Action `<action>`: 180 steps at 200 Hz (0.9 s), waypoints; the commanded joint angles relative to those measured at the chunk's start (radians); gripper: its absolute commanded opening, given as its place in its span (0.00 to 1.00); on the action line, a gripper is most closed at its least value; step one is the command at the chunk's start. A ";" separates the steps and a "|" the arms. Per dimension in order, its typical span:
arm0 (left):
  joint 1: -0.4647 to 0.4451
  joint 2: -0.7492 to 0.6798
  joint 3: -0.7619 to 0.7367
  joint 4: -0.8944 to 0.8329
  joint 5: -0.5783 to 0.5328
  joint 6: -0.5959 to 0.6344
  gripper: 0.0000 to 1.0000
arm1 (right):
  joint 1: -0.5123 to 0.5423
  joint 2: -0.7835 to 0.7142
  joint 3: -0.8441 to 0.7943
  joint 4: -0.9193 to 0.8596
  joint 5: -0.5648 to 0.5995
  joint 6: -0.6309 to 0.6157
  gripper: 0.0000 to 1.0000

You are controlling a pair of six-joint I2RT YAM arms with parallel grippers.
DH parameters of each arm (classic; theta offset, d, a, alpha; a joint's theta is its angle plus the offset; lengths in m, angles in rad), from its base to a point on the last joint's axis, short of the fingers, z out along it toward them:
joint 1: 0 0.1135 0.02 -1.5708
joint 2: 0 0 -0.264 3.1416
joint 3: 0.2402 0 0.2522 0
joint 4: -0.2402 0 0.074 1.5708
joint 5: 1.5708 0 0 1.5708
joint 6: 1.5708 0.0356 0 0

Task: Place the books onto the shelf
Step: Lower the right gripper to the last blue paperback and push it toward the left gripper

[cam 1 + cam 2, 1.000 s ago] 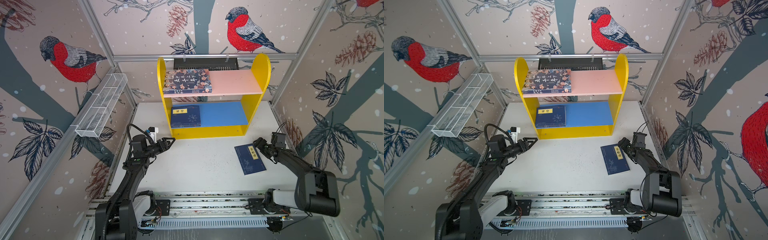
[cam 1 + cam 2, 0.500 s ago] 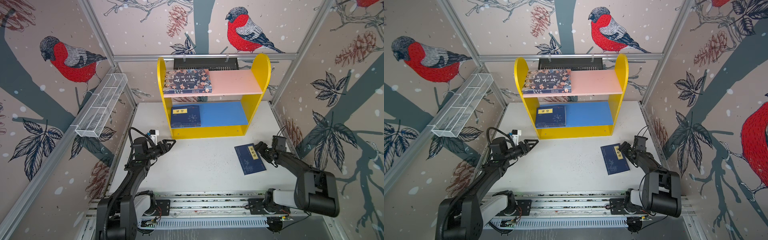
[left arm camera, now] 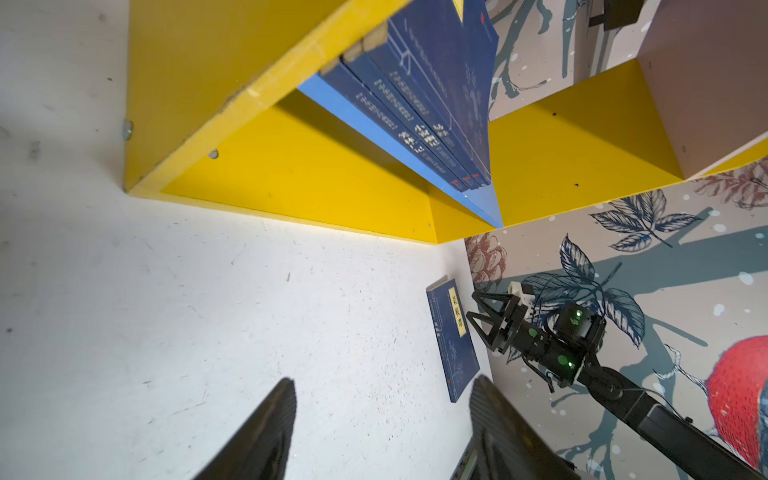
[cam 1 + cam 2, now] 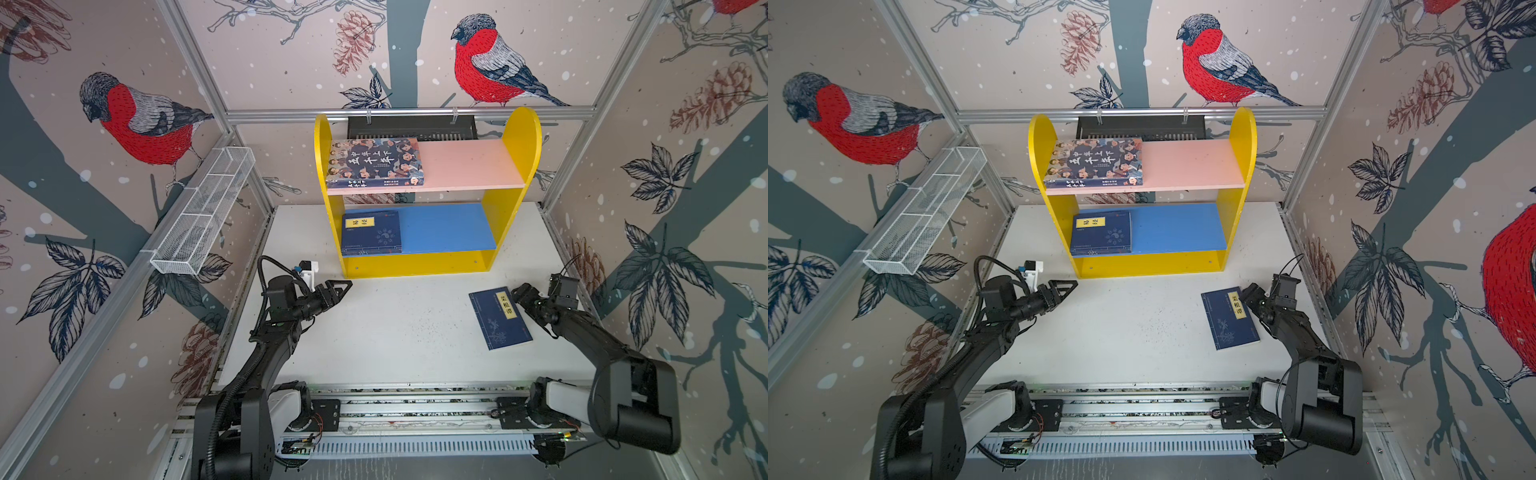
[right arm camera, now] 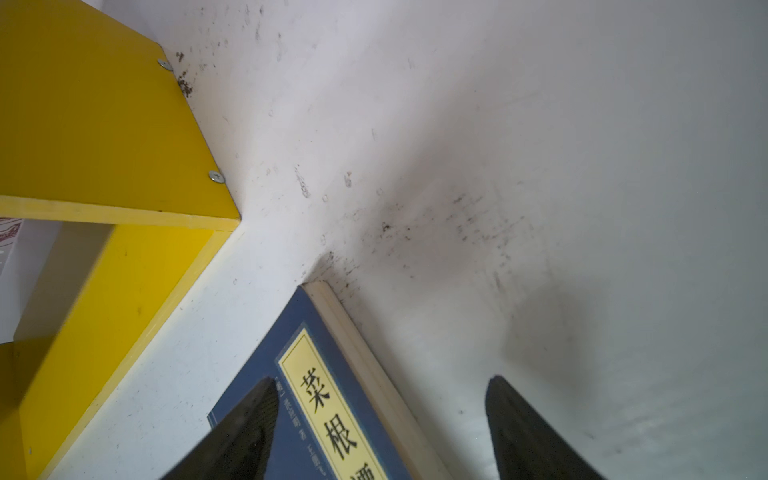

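The white counter [image 4: 395, 332] carries everything. At its back stands the shelf [image 4: 515, 166], yellow-sided, with a pink upper board [image 4: 469, 164] and a blue lower board [image 4: 449, 226].

The thick illustrated book [image 4: 374, 162] lies flat on the left half of the pink upper board, its spine facing the front. Below it, a stack of navy books [image 4: 371, 232] lies flat at the left end of the blue lower board, yellow label up. The left wrist view shows three spines in that stack [image 3: 415, 120].

A loose navy book [image 4: 500, 318] lies flat on the counter, in front of the shelf's right end and apart from it, turned at a slant.

The right gripper [image 4: 517, 291] sits low at the far right corner of that book. Its jaws are spread wide and straddle the book's page edge [image 5: 357, 353]: one finger over the cover, the other over bare counter. Whether either finger touches the book is hard to tell.

The left gripper [image 4: 347, 286] hovers over the counter near the shelf's front left corner, jaws apart and holding nothing.
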 commanded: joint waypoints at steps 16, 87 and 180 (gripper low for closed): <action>0.002 0.022 0.029 -0.032 -0.037 0.007 0.67 | 0.002 0.058 0.002 -0.012 -0.054 -0.030 0.80; -0.022 0.065 0.029 0.019 -0.001 -0.037 0.66 | 0.179 0.084 -0.018 -0.051 -0.094 0.000 0.79; -0.081 0.109 -0.018 0.059 -0.016 -0.042 0.66 | 0.659 0.219 0.109 0.124 -0.109 0.283 0.79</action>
